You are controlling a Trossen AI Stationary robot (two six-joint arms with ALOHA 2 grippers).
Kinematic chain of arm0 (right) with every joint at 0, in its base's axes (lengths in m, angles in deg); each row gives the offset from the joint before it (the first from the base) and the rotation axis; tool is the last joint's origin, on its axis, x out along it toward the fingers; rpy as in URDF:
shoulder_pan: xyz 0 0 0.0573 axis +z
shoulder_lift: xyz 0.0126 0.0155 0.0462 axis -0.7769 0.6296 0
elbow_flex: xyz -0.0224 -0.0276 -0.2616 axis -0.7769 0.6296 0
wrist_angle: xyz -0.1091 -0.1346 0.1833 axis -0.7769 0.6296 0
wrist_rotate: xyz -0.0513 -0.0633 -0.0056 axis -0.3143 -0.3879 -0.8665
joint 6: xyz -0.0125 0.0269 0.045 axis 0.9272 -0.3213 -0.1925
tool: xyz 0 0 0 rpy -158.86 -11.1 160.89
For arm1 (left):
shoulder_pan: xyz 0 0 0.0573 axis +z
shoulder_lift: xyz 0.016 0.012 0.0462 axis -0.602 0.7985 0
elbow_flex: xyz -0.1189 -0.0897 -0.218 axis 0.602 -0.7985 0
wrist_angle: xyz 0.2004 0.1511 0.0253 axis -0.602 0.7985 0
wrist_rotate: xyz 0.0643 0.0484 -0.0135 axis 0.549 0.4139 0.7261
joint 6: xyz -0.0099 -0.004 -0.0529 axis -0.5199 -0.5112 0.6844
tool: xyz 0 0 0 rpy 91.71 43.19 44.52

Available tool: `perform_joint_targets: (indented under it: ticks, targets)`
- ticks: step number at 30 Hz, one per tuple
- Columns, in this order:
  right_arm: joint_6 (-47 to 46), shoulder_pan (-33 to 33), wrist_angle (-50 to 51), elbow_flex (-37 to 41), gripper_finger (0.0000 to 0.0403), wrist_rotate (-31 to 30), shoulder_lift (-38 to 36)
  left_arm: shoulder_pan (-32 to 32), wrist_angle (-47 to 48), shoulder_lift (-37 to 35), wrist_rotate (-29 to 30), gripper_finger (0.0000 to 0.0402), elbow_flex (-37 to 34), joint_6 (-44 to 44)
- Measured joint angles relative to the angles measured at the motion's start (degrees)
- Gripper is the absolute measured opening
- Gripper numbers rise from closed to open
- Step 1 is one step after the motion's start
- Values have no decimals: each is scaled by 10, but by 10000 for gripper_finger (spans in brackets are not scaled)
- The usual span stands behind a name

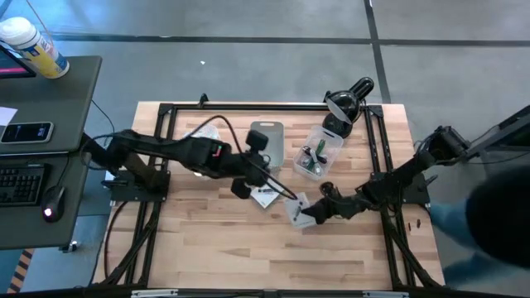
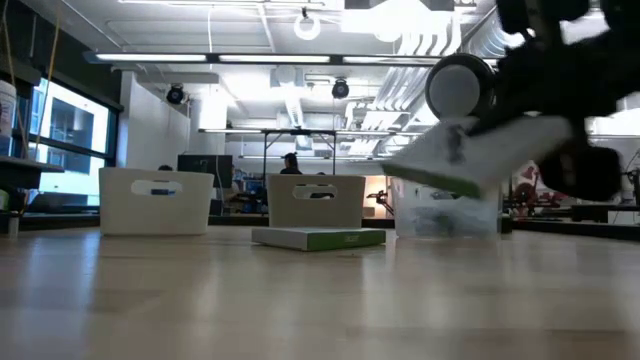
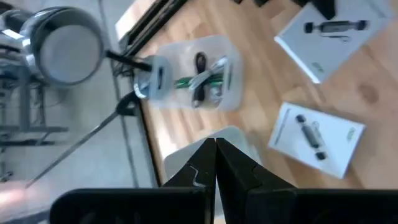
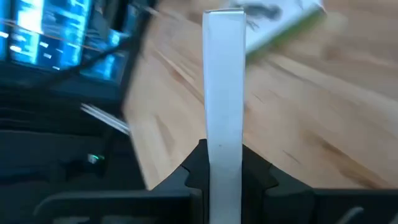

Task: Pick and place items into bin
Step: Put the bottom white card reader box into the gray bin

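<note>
Though nearly closed, right tool tight on white card.

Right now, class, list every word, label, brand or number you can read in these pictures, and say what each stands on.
No text can be read anywhere.
White card on the table: a printed black tool picture and a green mark, too blurred to read.
Second white card, held in the right gripper: print unreadable.
Bottle on the side desk: label too small.
Phone: screen unreadable.
</note>
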Motion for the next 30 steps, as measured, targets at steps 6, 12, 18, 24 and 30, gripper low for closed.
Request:
perform_joint_targets:
  ticks: [6, 12, 18, 24, 30]
  targets:
    - [56, -47, -65, -2, 34, 0, -15, 0, 19, -40, 13, 1, 0, 0]
    - [102, -92, -121, -1, 40, 14, -15, 0, 15, -74, 13, 1, -2, -12]
    - [132, -121, -148, -1, 34, 33, -17, -1, -3, -98, 5, 1, -1, -28]
    - [148, -141, -166, -1, 41, 56, -17, 0, -20, -108, -20, 1, -2, -48]
    - [164, -149, -180, -1, 34, 70, -17, -14, -115, -125, -61, 1, -78, -31]
